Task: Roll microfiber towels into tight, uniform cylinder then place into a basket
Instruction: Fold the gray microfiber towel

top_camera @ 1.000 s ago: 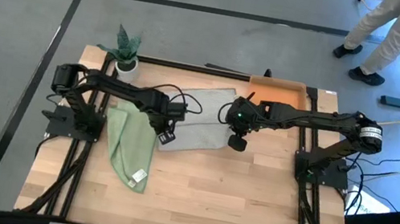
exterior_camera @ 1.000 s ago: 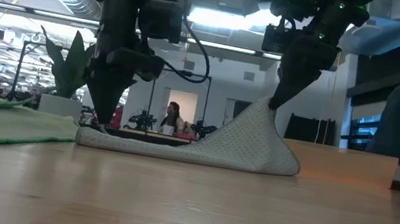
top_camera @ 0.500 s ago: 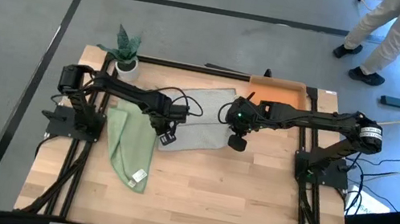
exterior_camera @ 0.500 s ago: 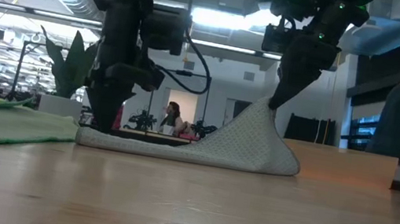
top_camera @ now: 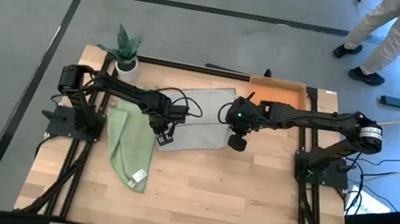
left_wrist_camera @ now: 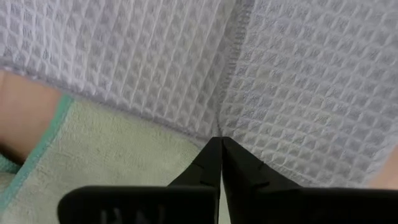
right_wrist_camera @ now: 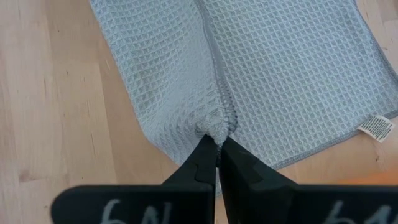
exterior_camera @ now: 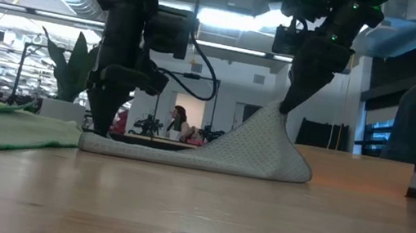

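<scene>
I had the right gripper (right_wrist_camera: 217,144) pinched on the grey towel (right_wrist_camera: 273,68), lifting its edge into a peak. The left gripper (left_wrist_camera: 221,144) was closed at that towel's edge beside the green towel (left_wrist_camera: 118,149).

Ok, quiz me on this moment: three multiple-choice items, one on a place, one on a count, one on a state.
1. Where is the green towel?
A. in the basket
B. on the table, left of the grey towel
C. under the plant pot

2. How many towels are in the basket?
A. none
B. one
C. two

3. What is the right gripper doing?
A. hanging open over bare wood
B. resting in the basket
C. pinching the grey towel up into a peak

Answers:
1 B, it lies flat beside the grey one.
2 A, both towels are on the table.
3 C, the low view shows the cloth tented up.
</scene>
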`<state>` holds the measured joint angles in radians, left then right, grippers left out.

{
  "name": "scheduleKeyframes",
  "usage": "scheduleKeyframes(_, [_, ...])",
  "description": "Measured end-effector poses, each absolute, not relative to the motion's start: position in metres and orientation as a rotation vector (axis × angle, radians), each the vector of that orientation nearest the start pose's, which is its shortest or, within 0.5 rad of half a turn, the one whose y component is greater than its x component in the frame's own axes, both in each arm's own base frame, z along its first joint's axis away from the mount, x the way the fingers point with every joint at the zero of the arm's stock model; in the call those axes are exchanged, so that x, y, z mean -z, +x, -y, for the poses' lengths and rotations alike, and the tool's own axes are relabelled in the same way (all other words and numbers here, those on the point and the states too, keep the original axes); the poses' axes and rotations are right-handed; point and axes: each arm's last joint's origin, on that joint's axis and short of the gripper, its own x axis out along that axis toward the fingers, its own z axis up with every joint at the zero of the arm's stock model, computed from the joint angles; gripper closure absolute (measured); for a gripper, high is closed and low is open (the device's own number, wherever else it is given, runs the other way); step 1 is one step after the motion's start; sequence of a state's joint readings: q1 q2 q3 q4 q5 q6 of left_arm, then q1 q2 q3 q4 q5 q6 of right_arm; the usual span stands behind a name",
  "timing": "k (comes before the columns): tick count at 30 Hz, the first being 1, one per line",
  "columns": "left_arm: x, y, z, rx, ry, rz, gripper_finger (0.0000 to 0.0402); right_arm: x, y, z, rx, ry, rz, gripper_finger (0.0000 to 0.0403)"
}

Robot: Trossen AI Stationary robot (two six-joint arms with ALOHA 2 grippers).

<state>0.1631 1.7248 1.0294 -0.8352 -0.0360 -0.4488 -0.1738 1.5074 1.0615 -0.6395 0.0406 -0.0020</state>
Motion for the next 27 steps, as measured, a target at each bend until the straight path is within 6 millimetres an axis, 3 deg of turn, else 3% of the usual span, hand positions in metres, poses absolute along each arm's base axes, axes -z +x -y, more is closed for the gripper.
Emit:
scheduleKeyframes(18, [-0.174, 0.280, -0.053, -0.476, -0.526, -1.430, 0.0398, -0.234, 0.292, 0.056, 0.210, 0.068, -1.069, 0.0393])
scheduleKeyframes(27, [-0.173, 0.285, -0.049, -0.493, -0.487, -1.396, 0.0354, -0.235, 0.293, 0.057, 0.214, 0.071, -1.063, 0.0393])
